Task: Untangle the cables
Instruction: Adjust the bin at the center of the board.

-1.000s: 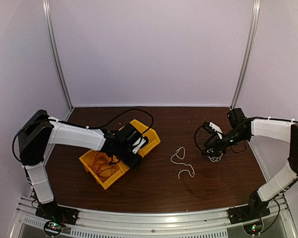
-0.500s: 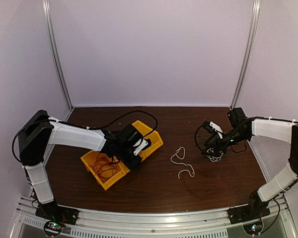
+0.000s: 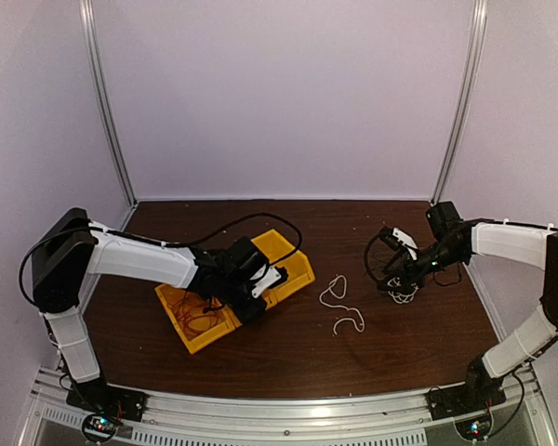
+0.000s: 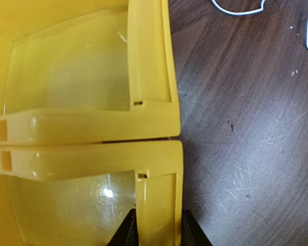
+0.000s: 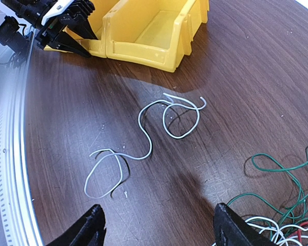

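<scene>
thin cables in 3 spots on the brown surface [image 3: 288, 358], with the left gripper [image 4: 156, 231] clamped on a yellow bin [image 4: 156, 189] wall.
a loose white cable [image 5: 143, 130] curls mid-surface. red strands [image 3: 197, 314] lie in 1 bin, seen only from above. only the right wrist view shows green, white and red in the tangle [image 5: 280, 218] beside the right gripper [image 5: 158, 225], whose fingers are spread wide and hold nothing.

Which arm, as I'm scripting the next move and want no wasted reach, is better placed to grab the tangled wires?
Right. The right claw, open, hangs just beside the tangle of wires, while the left claw is clamped on a yellow bin's wall, far across the table.
</scene>
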Robot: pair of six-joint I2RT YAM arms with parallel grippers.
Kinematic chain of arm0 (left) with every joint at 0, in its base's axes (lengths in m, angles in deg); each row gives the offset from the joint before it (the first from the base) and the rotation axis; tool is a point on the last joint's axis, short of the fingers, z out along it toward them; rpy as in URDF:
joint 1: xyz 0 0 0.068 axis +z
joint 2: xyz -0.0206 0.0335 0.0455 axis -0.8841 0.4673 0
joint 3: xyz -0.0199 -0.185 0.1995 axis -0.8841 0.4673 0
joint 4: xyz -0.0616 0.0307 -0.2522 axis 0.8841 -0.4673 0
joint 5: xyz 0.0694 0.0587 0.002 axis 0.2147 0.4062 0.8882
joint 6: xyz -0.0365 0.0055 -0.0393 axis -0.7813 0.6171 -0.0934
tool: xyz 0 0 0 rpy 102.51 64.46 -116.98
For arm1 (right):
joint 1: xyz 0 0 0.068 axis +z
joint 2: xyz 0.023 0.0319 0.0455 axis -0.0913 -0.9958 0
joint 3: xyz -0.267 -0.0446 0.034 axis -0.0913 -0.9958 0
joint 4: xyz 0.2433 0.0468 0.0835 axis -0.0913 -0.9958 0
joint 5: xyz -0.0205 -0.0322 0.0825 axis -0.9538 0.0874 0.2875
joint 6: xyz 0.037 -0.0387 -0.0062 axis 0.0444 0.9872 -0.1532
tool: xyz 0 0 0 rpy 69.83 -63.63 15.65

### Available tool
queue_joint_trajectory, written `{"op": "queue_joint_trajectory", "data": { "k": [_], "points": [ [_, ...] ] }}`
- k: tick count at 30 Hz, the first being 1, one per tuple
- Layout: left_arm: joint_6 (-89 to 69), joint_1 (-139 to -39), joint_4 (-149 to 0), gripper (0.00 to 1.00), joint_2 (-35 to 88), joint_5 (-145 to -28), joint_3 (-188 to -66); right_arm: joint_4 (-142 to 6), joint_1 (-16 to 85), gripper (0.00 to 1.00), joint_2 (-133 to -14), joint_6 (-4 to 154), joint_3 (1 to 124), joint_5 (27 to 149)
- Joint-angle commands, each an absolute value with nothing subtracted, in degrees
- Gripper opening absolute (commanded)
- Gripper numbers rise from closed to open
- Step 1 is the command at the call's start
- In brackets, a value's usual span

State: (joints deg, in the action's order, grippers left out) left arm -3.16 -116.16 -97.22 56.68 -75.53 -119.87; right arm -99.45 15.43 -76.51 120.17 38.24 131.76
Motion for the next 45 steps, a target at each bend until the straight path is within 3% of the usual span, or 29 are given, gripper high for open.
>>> {"op": "queue_joint_trajectory", "data": {
  "k": [1,8,14,21,29,35,37,40,45],
  "points": [
    [1.28,-117.79,-97.07,0.25,54.81,-75.59,-118.0,-99.64,15.08,0.72,-74.96,120.54,39.16,132.23],
    [6.6,-119.23,-98.34,0.22,54.33,-75.03,-115.88,-99.95,15.08,0.73,-75.7,120.8,39.25,132.39],
    [8.62,-119.97,-98.21,0.25,52.92,-72.46,-114.8,-99.9,15.05,0.73,-75.53,120.98,39.16,132.3],
    [9.81,-120.98,-97.09,0.41,49.89,-68.11,-113.75,-99.99,15.12,0.73,-75.92,120.98,39.25,132.48],
    [10.28,-123.09,-99.76,0.44,43.56,-68.51,-119.45,-101.25,13.76,0.71,-75.26,119.57,42.23,132.76],
    [9.39,-123.11,-94.93,0.47,39.23,-64.73,-124.95,-95.36,6.9,0.69,-74.12,110.68,44.46,125.12],
    [7.67,-123.14,-91.63,0.54,38.43,-59.02,-125.79,-93.76,3.79,0.67,-74.69,107.42,45.41,121.45],
    [3.95,-122.78,-83.97,0.83,36.99,-53.09,-123.79,-90.81,0.2,0.65,-76.28,102.76,45.99,113.95],
    [-6.87,-117.88,-80.69,0.92,35.96,-61.56,-124.63,-88.86,-2.4,0.63,-80.08,96.83,46.91,102.35]
  ]
}}
